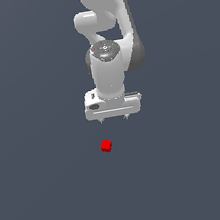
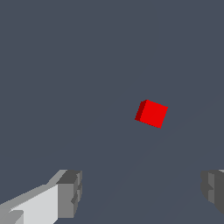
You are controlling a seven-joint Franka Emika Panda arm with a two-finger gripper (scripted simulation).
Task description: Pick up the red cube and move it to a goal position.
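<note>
Judging the red cube [image 1: 106,146] rigid and light, I would pinch two opposite flat faces. My gripper [image 1: 114,118] hangs wide open, holding nothing.

Simulated test space, not a real room: flat, uniform grey-blue ground [image 1: 50,193], untextured, carrying one plainly rendered white robot arm [image 1: 107,56].

surface: plain dark grey-blue ground [image 1: 50,193] | on it: one small red cube [image 1: 106,146], turned askew
</note>
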